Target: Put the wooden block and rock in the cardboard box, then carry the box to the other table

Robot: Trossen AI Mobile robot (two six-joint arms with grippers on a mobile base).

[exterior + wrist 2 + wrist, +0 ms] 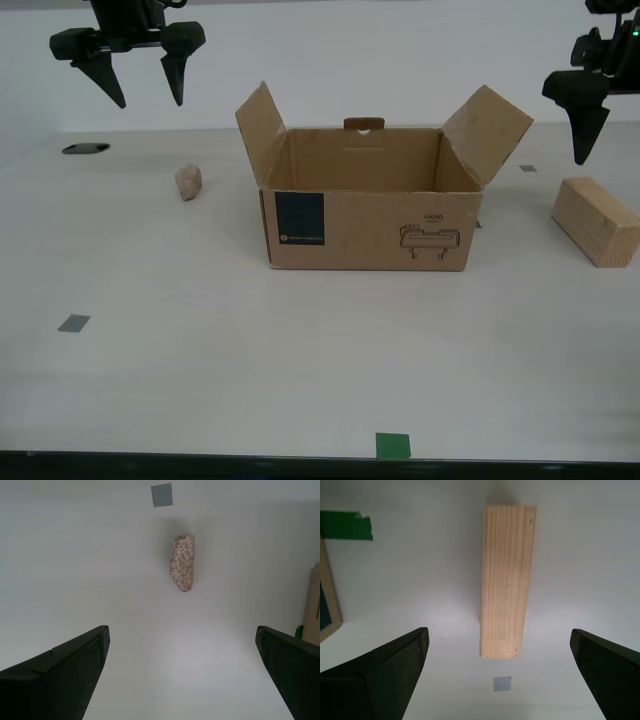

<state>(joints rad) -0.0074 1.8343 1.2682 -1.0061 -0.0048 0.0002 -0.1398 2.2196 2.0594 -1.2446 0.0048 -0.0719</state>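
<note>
- My second gripper (140,95) hangs high over the tabletop (200,360), at the exterior view's left. Its fingers (60,675) are spread wide and hold nothing.
- The rock (182,562) lies flat on the tabletop, out ahead of those fingers and about in line with the middle of the gap. It is well apart from both.
- The rock's long way points straight away from the gripper. So the fingers would close across its thin way, which is good.
- To do this well, I think my second gripper should slide forward until the rock sits right between the fingers. Then it should go straight down and squeeze gently, because the rock is lumpy and could slip.
- The cardboard box (370,215) stands open in the middle, flaps up. It looks empty.
- My first gripper (588,150) hangs at the exterior view's right. Its fingers (380,675) are wide open too, with nothing in them.
- The wooden block (507,580) lies flat in front of those fingers, near the middle of the gap. It touches neither.
- Its long way also points away from the gripper, so the fingers can pinch its narrow sides.
- I think it should be gripped near its middle, so it does not tip.
</note>
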